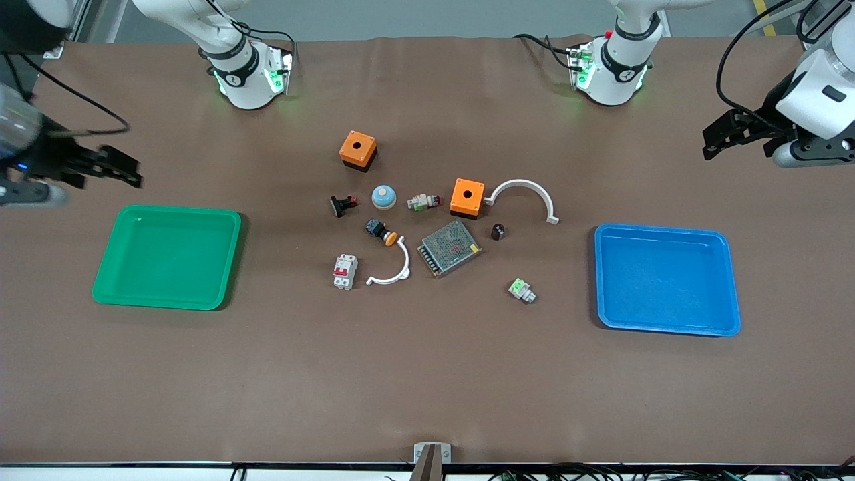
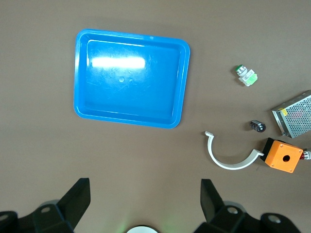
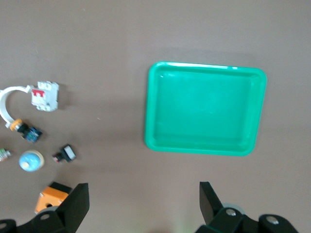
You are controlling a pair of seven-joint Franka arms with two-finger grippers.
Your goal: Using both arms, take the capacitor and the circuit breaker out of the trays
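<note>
The capacitor (image 1: 497, 232), a tiny black cylinder, lies on the table beside an orange box (image 1: 467, 197); it also shows in the left wrist view (image 2: 258, 126). The breaker (image 1: 345, 272), a white-grey block with a red lever, lies beside a small white arc (image 1: 391, 270) and shows in the right wrist view (image 3: 45, 96). My left gripper (image 1: 718, 140) is open and empty, up over bare table at the left arm's end. My right gripper (image 1: 120, 170) is open and empty, up over bare table at the right arm's end. Each shows open in its own wrist view: left (image 2: 146, 199), right (image 3: 144, 201).
An empty blue tray (image 1: 668, 280) lies toward the left arm's end, an empty green tray (image 1: 167, 257) toward the right arm's. Between them lie a second orange box (image 1: 358, 149), a metal mesh box (image 1: 449, 248), a large white arc (image 1: 524, 194), a blue dome (image 1: 384, 196), a black button (image 1: 381, 232), a black clip (image 1: 343, 204) and green connectors (image 1: 522, 290).
</note>
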